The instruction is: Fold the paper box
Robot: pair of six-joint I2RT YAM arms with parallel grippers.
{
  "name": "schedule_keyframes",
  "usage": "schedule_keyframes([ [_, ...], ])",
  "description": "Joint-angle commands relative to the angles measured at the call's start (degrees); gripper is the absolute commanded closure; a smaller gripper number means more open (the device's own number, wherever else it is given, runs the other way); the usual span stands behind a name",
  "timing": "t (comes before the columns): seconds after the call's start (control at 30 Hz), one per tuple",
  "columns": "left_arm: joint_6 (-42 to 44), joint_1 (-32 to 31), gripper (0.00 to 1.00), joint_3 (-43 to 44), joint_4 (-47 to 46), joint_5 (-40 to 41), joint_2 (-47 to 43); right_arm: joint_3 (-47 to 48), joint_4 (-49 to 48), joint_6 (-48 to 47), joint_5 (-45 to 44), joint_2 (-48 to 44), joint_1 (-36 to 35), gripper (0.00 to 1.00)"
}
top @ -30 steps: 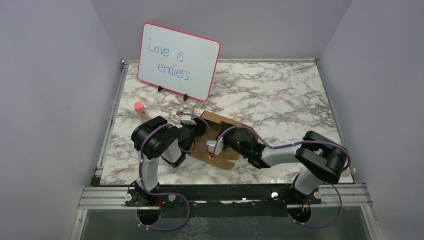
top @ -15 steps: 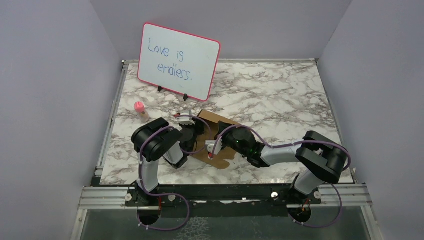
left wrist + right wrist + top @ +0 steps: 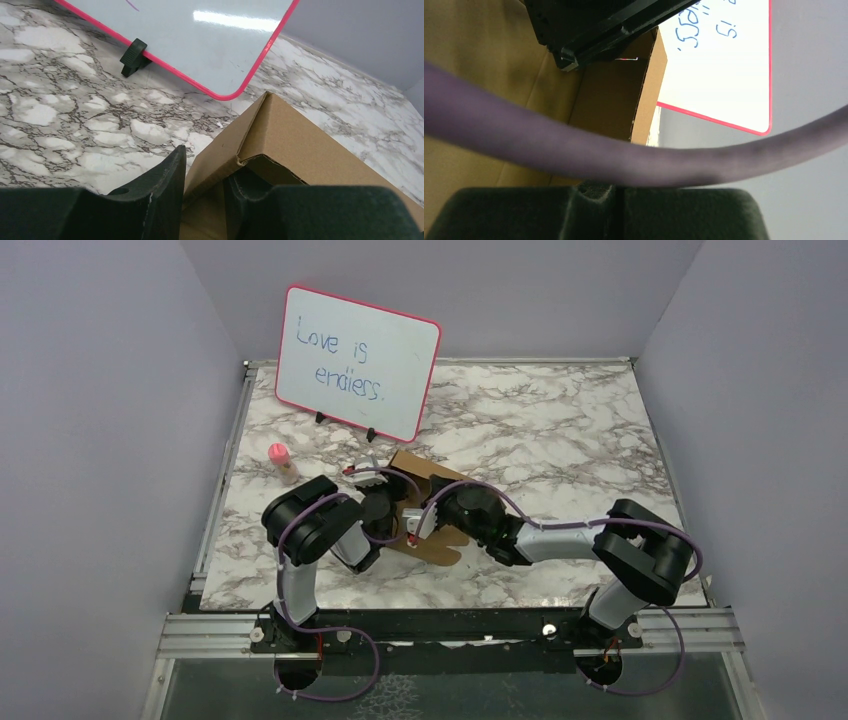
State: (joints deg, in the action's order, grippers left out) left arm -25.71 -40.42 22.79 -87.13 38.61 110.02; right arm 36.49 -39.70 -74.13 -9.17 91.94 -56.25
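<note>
The paper box [image 3: 442, 483] is plain brown cardboard, partly folded, lying on the marble table between the two arms. My left gripper [image 3: 372, 478] is at its left end. In the left wrist view the left gripper [image 3: 205, 162] is shut on a side wall of the box [image 3: 300, 145], one finger outside and one inside. My right gripper [image 3: 412, 527] is over the box's far side. In the right wrist view the right gripper [image 3: 616, 189] has its jaws pressed together, and a purple cable [image 3: 624, 160] hides the tips. The box's inside [image 3: 484, 75] lies beyond them.
A pink-framed whiteboard [image 3: 357, 362] with blue writing stands at the back left, close behind the box, and also shows in the left wrist view [image 3: 210, 40]. A small pink-capped bottle [image 3: 282, 460] stands left of the left arm. The table [image 3: 560, 440] is walled on three sides.
Both grippers and the box have shifted left and toward the whiteboard. The box's far end has turned and lifted a little.
</note>
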Motion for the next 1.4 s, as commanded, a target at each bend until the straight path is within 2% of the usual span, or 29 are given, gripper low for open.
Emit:
schedule_keyframes([
  [0.0, -3.3, 0.3, 0.68, 0.7, -8.2, 8.0, -2.1, 1.4, 12.6, 5.3, 4.5, 1.3, -0.6, 0.99],
  [0.1, -9.2, 0.5, 0.68, 0.1, -4.6, 10.0, -3.9, 2.6, 15.6, 7.3, 6.0, 1.7, -0.5, 0.99],
  [0.23, -11.1, 0.4, 0.67, -0.3, -3.3, 7.2, -6.0, 4.6, 19.1, 9.4, 5.4, 3.3, -0.5, 0.99],
  [0.4, -13.0, 0.8, 0.63, -2.5, -5.8, 4.3, -6.4, 4.6, 18.9, 11.4, 6.2, 4.0, -0.5, 0.99],
  [0.57, -14.3, 1.8, 0.61, -4.0, -9.8, -1.2, -2.2, 5.8, 17.9, 12.5, 5.6, 5.5, -0.5, 0.99],
  [0.77, -9.6, 2.5, 0.53, -7.2, -14.6, -6.5, 0.0, 6.0, 14.5, 13.4, 3.9, 4.8, -0.4, 0.97],
  [1.0, -4.1, 2.8, 0.42, -9.0, -10.8, -8.5, -3.9, 6.7, 12.6, 12.1, 2.0, 5.9, -0.4, 0.97],
  [1.23, 1.3, 2.9, 0.3, -11.6, -14.6, -10.3, -5.5, 6.5, 12.2, 12.7, 2.6, 5.9, -0.4, 0.96],
  [1.37, 3.7, 2.9, 0.24, -12.3, -12.9, -12.6, -8.2, 6.3, 11.8, 12.8, 2.4, 5.3, -0.4, 0.95],
])
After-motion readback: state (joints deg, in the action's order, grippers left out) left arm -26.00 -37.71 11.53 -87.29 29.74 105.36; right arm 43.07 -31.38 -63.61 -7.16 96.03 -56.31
